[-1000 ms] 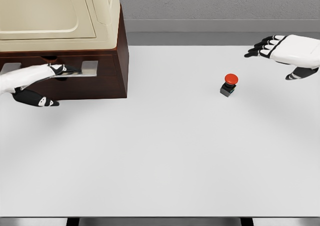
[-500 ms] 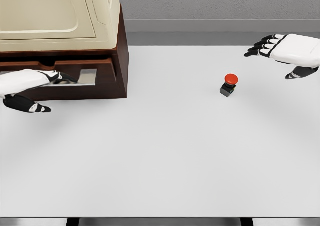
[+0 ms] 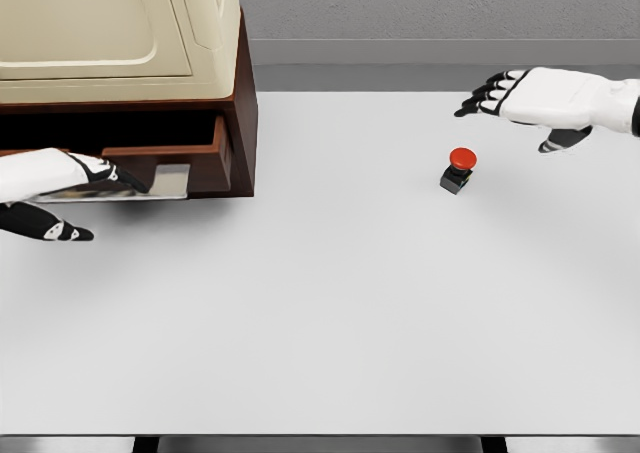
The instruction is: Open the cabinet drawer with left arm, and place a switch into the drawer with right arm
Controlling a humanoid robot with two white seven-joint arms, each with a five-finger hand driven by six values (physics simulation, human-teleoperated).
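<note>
White table [image 3: 330, 313], grey wall [image 3: 440, 8]

drawer [image 3: 170, 153]: brown, pulled partly open | switch [image 3: 459, 169]: red-capped, upright on table, well apart

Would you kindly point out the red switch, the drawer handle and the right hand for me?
red switch [image 3: 461, 158]: head view, on its red button top.
drawer handle [image 3: 170, 181]: head view, on the metal bracket at its right end.
right hand [image 3: 540, 97]: head view, on the white back of the hand.
</note>
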